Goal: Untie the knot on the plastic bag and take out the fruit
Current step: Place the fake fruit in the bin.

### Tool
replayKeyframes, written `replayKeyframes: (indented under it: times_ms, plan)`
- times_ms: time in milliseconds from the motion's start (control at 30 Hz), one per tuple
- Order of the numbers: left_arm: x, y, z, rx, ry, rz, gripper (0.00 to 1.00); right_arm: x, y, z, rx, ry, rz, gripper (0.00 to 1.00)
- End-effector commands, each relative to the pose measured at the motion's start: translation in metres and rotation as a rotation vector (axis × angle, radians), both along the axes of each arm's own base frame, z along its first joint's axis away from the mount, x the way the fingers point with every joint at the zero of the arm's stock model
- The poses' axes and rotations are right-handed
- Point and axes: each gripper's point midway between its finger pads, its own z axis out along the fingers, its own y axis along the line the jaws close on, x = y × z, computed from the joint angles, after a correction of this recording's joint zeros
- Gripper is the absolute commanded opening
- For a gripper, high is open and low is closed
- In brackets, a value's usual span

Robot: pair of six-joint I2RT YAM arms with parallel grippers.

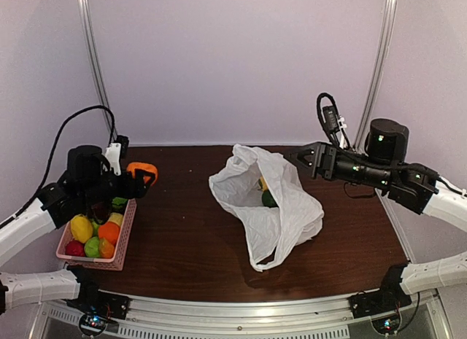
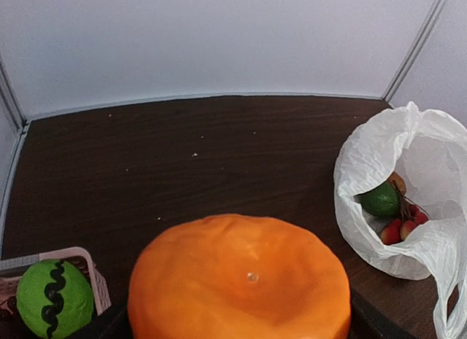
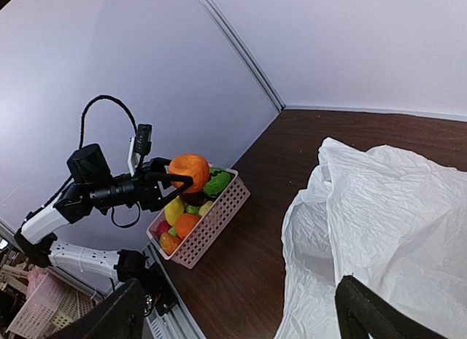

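The white plastic bag (image 1: pixel 281 208) lies mid-table with its mouth gaping toward the left; no knot shows in any view. Inside it sit a green fruit (image 2: pixel 379 199) and small red fruits (image 2: pixel 400 230). My left gripper (image 1: pixel 144 180) is shut on a big orange fruit (image 1: pixel 141 168), held in the air over the far end of the pink basket (image 1: pixel 125 233). That orange fruit (image 2: pixel 241 273) fills the lower part of the left wrist view. My right gripper (image 1: pixel 301 157) hangs open just right of the bag's upper edge, with nothing between its fingers (image 3: pixel 368 313).
The pink basket (image 3: pixel 211 222) at the left holds several fruits, among them a green striped ball (image 2: pixel 52 299), a yellow one (image 1: pixel 81 227) and an orange one (image 1: pixel 109 232). White walls close the back and sides. Bare brown tabletop (image 1: pixel 182 230) lies between basket and bag.
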Motion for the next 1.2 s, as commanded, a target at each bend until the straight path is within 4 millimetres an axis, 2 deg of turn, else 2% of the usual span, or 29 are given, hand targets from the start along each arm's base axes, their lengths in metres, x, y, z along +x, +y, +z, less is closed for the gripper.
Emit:
replayKeyframes:
  times_ms: [0,67,267,400,633,800,1033,1167]
  plan:
    - [-0.013,0.042,-0.026,-0.098,0.166,0.142,0.71,0.007,-0.011,-0.006,-0.041,-0.006,-0.052,0.91]
    - [-0.020,0.062,-0.033,-0.118,0.194,0.212,0.72,0.009,-0.013,-0.010,-0.048,-0.002,-0.058,0.91]
    - [-0.040,0.098,-0.054,-0.152,0.272,0.342,0.76,0.014,-0.016,-0.018,-0.047,0.004,-0.057,0.91]
    - [-0.045,0.125,-0.056,-0.133,0.287,0.504,0.79,0.017,-0.018,-0.024,-0.061,0.010,-0.057,0.91]
    - [-0.058,0.163,-0.065,-0.097,0.325,0.747,0.76,0.020,-0.032,-0.029,-0.075,0.002,-0.078,0.92]
    - [-0.070,0.183,-0.058,-0.088,0.301,0.870,0.75,0.024,-0.040,-0.031,-0.082,-0.007,-0.095,0.92]
    - [-0.077,0.199,-0.068,-0.003,0.375,0.984,0.77,0.029,-0.040,-0.031,-0.067,-0.029,-0.078,0.92]
    - [-0.075,0.198,-0.075,0.025,0.416,0.990,0.80,0.029,-0.041,-0.033,-0.068,-0.036,-0.069,0.92]
